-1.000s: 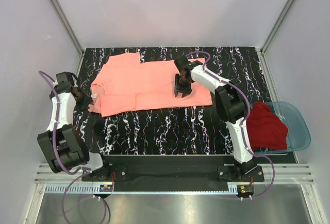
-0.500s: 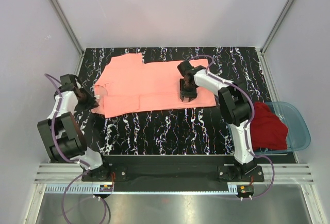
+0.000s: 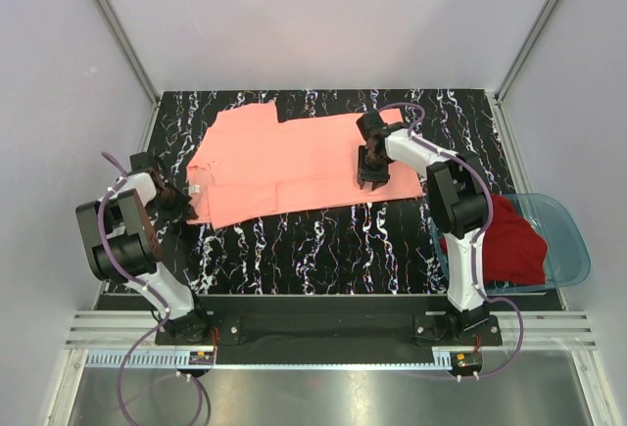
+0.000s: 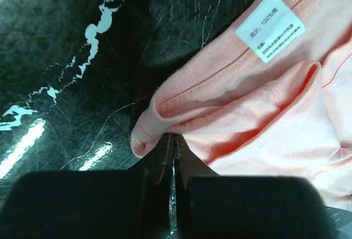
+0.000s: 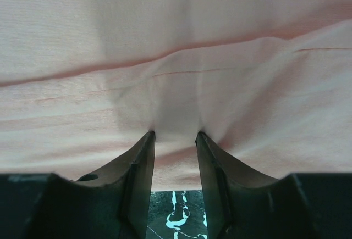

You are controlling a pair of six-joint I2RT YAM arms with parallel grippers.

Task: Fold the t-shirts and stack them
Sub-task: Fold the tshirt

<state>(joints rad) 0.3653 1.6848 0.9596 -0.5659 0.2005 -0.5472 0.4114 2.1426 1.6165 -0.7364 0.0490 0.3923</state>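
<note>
The salmon-pink t-shirt (image 3: 284, 157) lies spread on the black marbled table (image 3: 323, 245), collar to the left. My left gripper (image 3: 184, 203) is at its near-left collar edge. In the left wrist view the gripper (image 4: 174, 137) is shut, its tips pinching a fold of the collar hem just below the white label (image 4: 270, 26). My right gripper (image 3: 370, 181) stands on the shirt's right part. In the right wrist view it (image 5: 175, 134) is open, both tips pressed down into the cloth (image 5: 176, 41), which puckers slightly between them. The dark red t-shirt (image 3: 505, 240) lies bunched in the basin.
A translucent blue plastic basin (image 3: 573, 250) sits at the table's right edge, beside the right arm's base. White walls and metal frame posts close in the table at the back and sides. Bare table shows in front of the shirt.
The right gripper has moved to the right, dragging the salmon-pink shirt with it. The left gripper has followed to the right along the collar edge and shut on it.
</note>
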